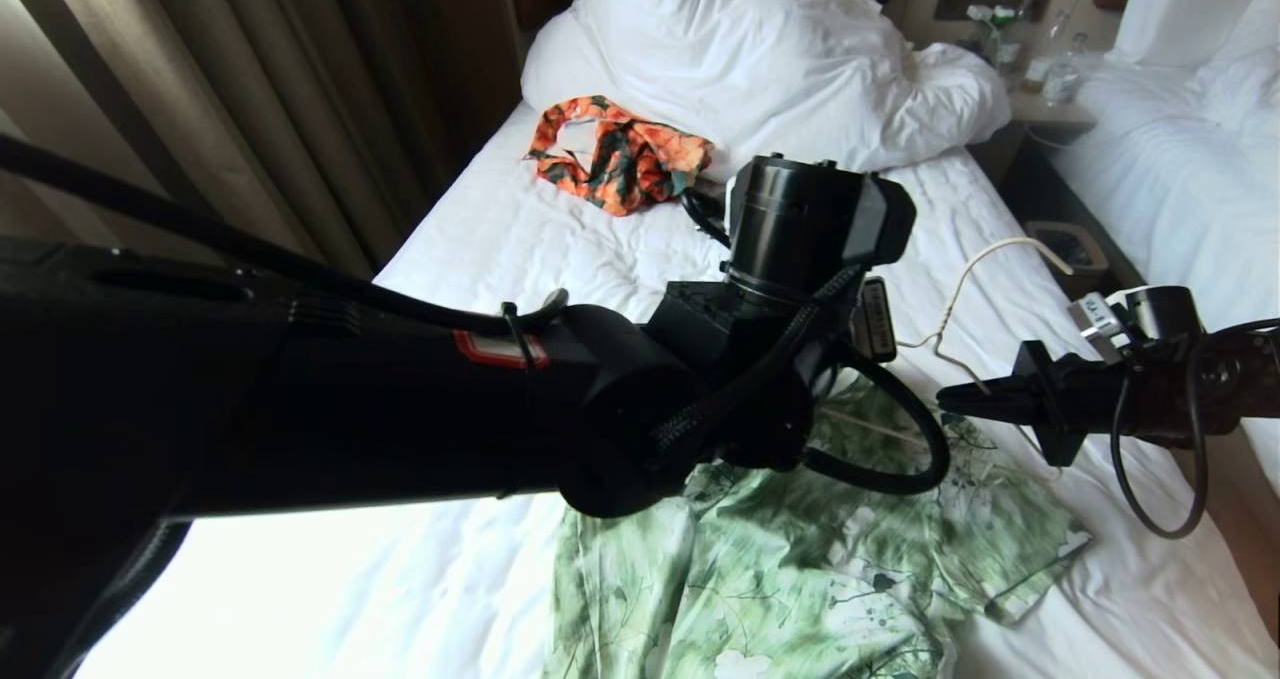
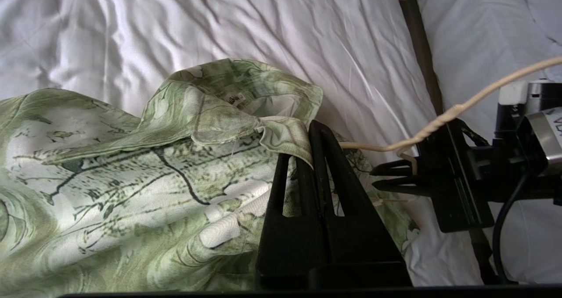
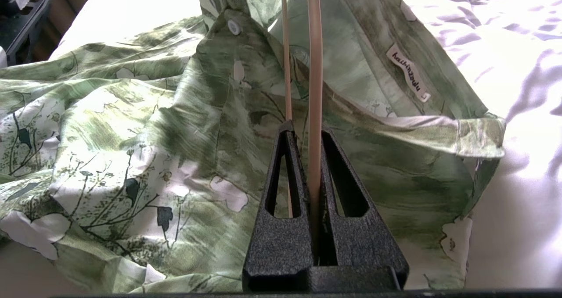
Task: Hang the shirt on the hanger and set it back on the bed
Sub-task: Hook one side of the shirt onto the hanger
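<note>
While the shirt [image 1: 800, 579] lies crumpled on the bed [image 1: 520, 249] near its foot end, toward the right edge, the left gripper [image 2: 309, 129] is clenched on the collar's edge, lifting it off the sheet. Just beside it, the right gripper [image 3: 306, 129] is clamped on the hanger [image 3: 314, 91], whose wire runs into the open neck. The hook [image 1: 975, 279] arcs above the sheet. An orange garment [image 1: 620, 159] lies by the pillow [image 1: 760, 49].
</note>
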